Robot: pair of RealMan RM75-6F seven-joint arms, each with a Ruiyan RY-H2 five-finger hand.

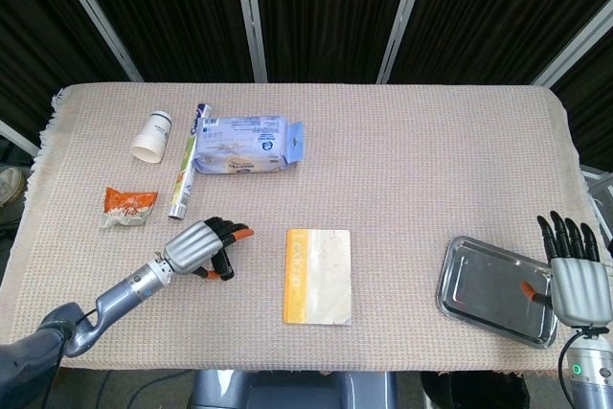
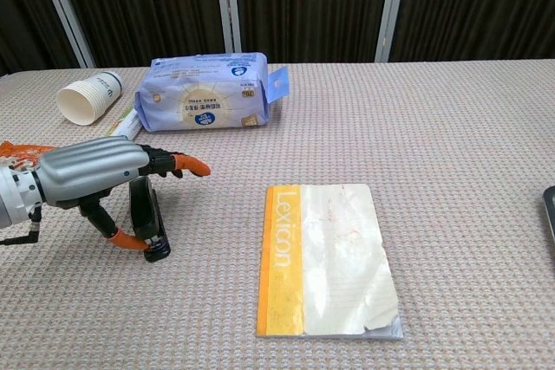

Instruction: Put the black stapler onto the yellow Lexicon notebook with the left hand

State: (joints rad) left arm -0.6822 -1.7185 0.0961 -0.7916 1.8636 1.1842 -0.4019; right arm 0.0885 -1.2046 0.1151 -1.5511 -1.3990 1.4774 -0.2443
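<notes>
Black stapler (image 2: 147, 218) under left hand (image 2: 91, 171), fingers arched over it, grip unclear

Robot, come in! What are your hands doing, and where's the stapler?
Left hand over the stapler, fingers spread, no grip seen. Right hand open by the tray. Notebook bare, path clear.

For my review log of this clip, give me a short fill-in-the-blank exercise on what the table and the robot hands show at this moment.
1. The left robot hand is over the black stapler, which lies on the ____ cloth, not yet on the notebook.
2. The yellow-spined notebook bears the word ____.
3. The right robot hand holds ____ beside the silver metal tray.
4. The white paper cup lies on its ____.

Missing words: table; Lexicon; nothing; side
</notes>
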